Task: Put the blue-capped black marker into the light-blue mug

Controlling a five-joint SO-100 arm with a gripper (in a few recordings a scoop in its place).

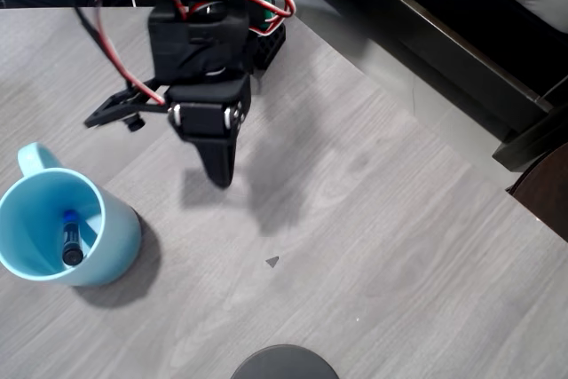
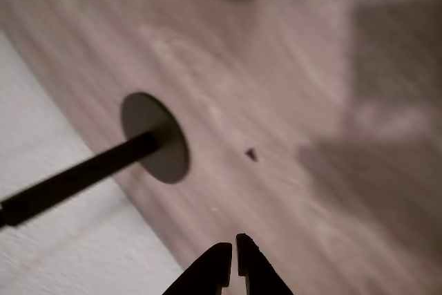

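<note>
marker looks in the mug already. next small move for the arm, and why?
Probably just retract to rest. The slim blue-capped black marker already stands inside the pale-blue glossy ceramic mug, and the gripper is nearly shut on nothing over the bare grey wood-grain table, apart from the mug.

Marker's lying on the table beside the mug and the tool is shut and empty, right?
Not quite. The overhead view shows the blue-capped black marker standing inside the light-blue mug, not on the table. The tool is indeed shut and empty in the wrist view.
</note>
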